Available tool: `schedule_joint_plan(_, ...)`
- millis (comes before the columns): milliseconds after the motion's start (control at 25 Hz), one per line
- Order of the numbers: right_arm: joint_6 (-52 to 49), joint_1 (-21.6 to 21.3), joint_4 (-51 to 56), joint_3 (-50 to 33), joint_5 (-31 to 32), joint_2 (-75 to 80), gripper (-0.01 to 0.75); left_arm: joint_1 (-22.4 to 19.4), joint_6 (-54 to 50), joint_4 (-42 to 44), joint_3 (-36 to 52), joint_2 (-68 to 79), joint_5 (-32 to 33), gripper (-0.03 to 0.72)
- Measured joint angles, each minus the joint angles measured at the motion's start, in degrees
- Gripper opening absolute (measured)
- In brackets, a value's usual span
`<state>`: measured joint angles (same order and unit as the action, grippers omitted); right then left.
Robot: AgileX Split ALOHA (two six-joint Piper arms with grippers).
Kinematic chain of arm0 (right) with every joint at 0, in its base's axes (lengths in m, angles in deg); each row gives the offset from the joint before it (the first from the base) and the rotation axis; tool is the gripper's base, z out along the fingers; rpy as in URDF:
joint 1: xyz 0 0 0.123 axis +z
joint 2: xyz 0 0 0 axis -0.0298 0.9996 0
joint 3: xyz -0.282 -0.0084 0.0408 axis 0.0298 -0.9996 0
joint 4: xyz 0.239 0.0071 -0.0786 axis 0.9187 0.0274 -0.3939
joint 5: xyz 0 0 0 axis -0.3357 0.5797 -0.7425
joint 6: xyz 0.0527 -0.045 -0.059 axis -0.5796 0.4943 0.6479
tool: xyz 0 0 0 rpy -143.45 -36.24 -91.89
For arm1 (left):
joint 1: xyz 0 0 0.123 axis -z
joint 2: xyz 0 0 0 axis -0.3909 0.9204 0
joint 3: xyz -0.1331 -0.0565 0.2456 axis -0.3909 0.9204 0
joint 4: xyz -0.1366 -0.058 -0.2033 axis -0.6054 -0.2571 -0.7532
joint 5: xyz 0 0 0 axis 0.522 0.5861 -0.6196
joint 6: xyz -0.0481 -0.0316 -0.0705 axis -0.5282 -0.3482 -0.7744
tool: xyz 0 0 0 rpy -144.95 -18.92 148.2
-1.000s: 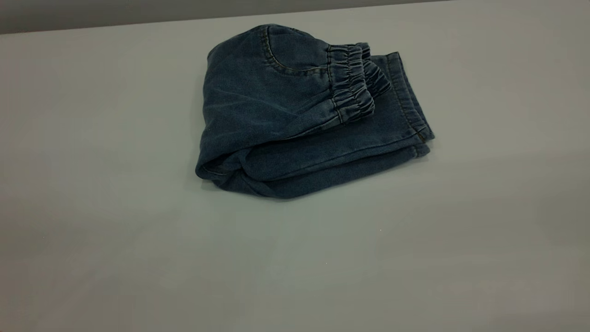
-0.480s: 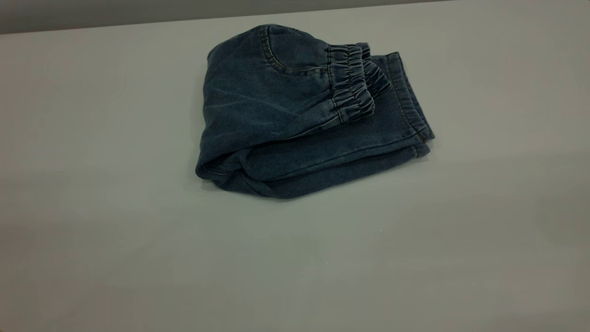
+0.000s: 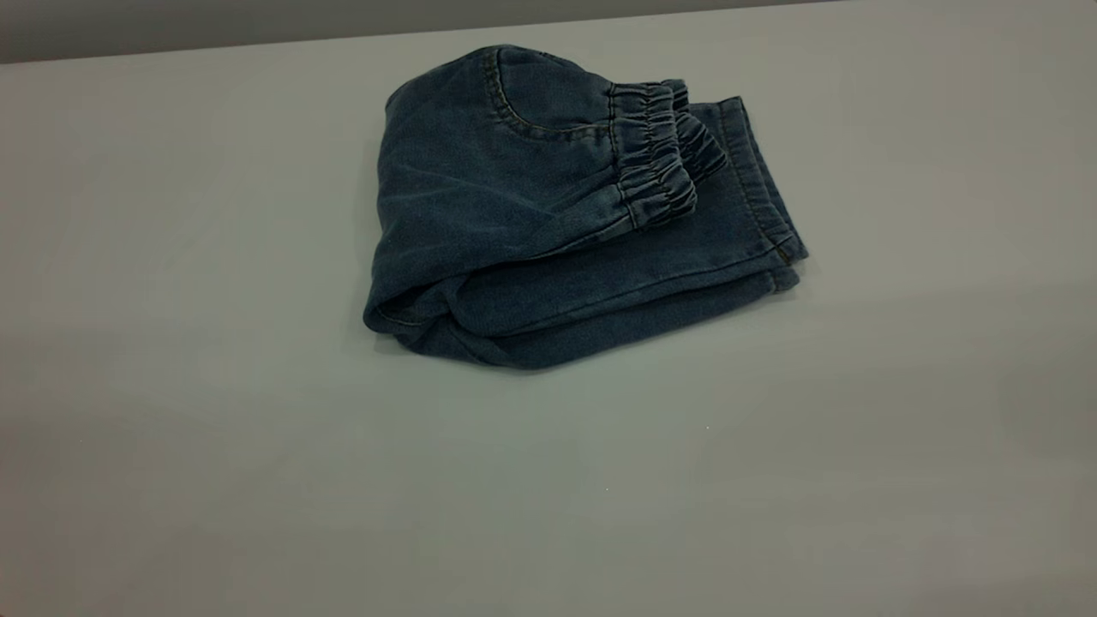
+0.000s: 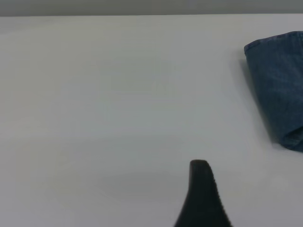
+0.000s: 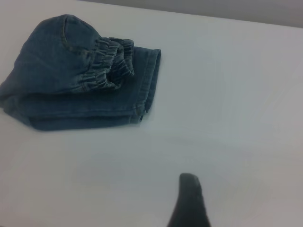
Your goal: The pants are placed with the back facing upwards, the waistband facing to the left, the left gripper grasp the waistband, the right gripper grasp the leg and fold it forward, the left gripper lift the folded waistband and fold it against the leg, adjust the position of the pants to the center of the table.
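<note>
The pants (image 3: pixel 514 214) lie folded in a compact bundle on the table (image 3: pixel 214 471), a little behind its middle. The elastic waistband (image 3: pixel 656 150) is folded over to the right and rests on the leg (image 3: pixel 737 231), whose stitched hem points right. Neither arm shows in the exterior view. In the left wrist view only a black tip of the left gripper (image 4: pixel 202 189) appears over bare table, well apart from the pants (image 4: pixel 279 85). The right wrist view shows a black tip of the right gripper (image 5: pixel 190 198), also apart from the pants (image 5: pixel 57 75), with the waistband (image 5: pixel 104 64) facing it.
The table's far edge (image 3: pixel 257 43) runs just behind the bundle, with a darker wall strip beyond it. Bare tabletop (image 3: pixel 943 386) lies to the left, to the right and in front of the pants.
</note>
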<state>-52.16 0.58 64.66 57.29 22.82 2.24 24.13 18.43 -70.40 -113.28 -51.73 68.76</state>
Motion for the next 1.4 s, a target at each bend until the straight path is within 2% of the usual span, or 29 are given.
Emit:
schedule_joint_plan(560,-0.18,0.00,-0.24,-0.22,-0.61,-0.05,0.462,0.07,0.00,0.00,0.05,0.00,0.00,0.456)
schedule_joint_plan(960,-9.74,0.00,-7.61,-0.43,-1.16,-2.74,0.462,0.12,0.00,0.00,0.05,0.00,0.00,0.456)
schedule_joint_plan(1400,-9.69,0.05,-7.55,-0.43,-1.16,-2.68,0.462,0.12,0.00,0.00,0.05,0.00,0.00,0.456)
